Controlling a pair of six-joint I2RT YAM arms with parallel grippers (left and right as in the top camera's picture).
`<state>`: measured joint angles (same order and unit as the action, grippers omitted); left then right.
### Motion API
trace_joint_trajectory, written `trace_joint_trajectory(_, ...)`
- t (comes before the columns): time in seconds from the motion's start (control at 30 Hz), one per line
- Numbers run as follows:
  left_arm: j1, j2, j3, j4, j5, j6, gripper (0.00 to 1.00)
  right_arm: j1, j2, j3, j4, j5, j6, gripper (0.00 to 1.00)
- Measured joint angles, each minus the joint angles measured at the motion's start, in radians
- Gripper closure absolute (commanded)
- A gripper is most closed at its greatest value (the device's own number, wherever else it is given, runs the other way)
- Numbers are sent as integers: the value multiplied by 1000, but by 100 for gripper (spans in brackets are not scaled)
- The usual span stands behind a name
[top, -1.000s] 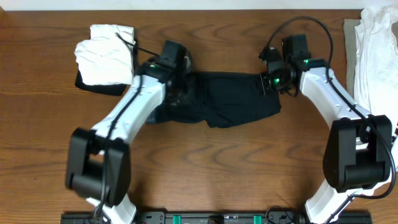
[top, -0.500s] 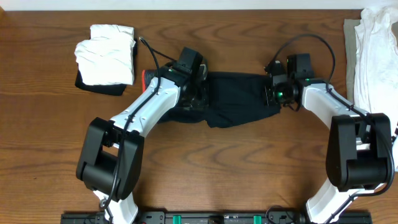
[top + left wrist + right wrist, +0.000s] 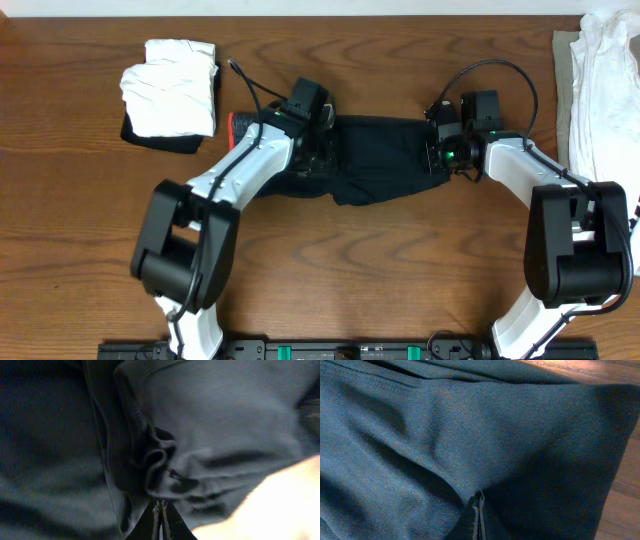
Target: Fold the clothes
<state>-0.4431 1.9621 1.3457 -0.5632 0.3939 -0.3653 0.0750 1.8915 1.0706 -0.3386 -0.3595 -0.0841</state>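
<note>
A: Where was the garment?

B: The black stretch-fabric leggings (image 3: 385, 160) lay bunched mid-table on the brown wooden table (image 3: 330, 270), betw. the two arms.

A: Grippers?

B: Left gripper (image 3: 161, 510) was pinched tight on a puckered fold near the leggings' middle. Right gripper (image 3: 480, 502) was likewise clamped on the cloth by its right corner, w/ creases running into the tips.

A: What changed in the last sec?

B: Left arm had swung right, away from the folded white cloth bundle (image 3: 170, 85) at far left. Its jaws went from a crack apart to fully closed. The leggings' left end stayed put, so the cloth spanned about the same as before. A red strip (image 3: 237, 122) showed beside the left arm where none showed a sec earlier. Prob. the waistband edge, couldn't be sure. Right arm only edged a bit nearer.

A: Meaning?

B: Looked like a fold was underway, left end lying still. Not done: near edge was still ragged. The heap of white and beige clothes (image 3: 600, 70) at far right sat untouched, so plenty was left.
</note>
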Motion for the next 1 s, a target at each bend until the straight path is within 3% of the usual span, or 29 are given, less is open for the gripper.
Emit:
trace_joint_trajectory(0.2, -12, 82, 0, -13, -1, 0, 94, 0, 0, 0, -1, 0, 0, 98)
trace_joint_trajectory(0.43, -16, 72, 2, -132, -82, 0, 94, 0, 0, 0, -1, 0, 0, 97)
trace_joint_trajectory(0.7, -20, 68, 11, -149, -111, 0, 94, 0, 0, 0, 0, 0, 0, 99)
trace_joint_trajectory(1.0, -19, -55, 29, -106, -135, -1, 94, 0, 0, 0, 7, -131, 16, 99)
